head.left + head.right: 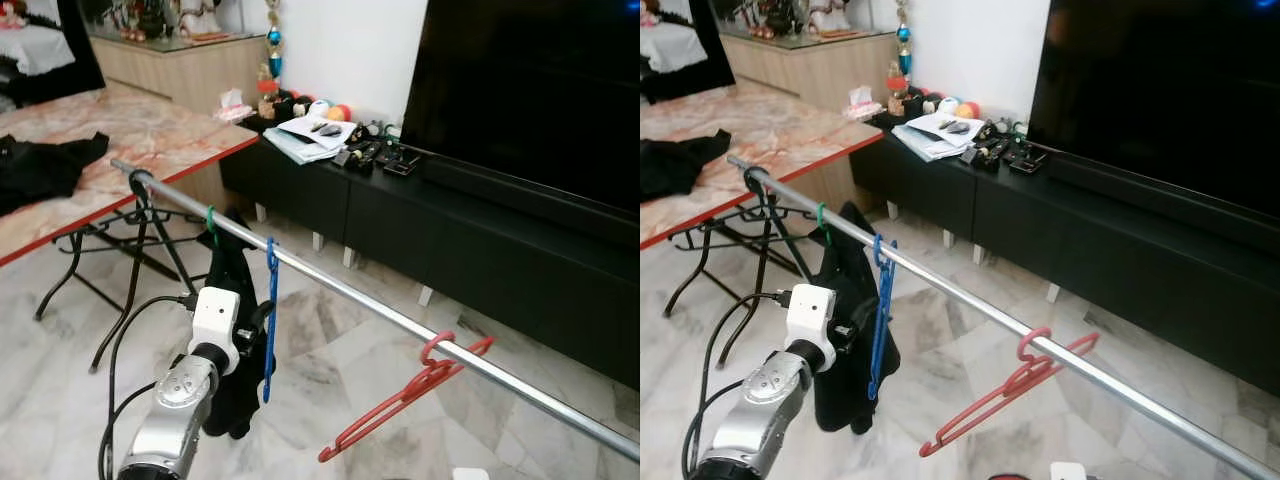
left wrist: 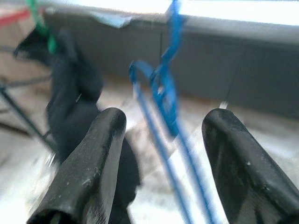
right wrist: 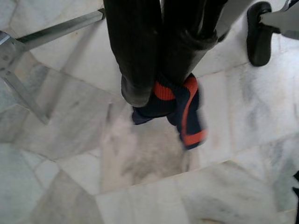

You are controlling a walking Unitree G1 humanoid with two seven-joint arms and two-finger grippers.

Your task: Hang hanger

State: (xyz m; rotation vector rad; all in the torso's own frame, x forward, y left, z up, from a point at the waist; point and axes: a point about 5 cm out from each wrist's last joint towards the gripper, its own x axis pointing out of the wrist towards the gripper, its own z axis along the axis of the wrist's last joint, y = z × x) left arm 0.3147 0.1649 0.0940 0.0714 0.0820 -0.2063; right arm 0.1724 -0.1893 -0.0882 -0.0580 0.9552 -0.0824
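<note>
The left pincer (image 2: 161,163) stands wide around the blue hanger (image 1: 270,320). Its hook already sits on the rail (image 1: 400,322), so release seems finished. The right pincer (image 3: 159,88) holds a dark sock (image 3: 184,112).

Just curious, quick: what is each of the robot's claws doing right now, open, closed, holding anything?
Left gripper: open, fingers either side of the blue hanger on the rail, not clamping it.
Right gripper: shut on a navy and orange sock.
</note>
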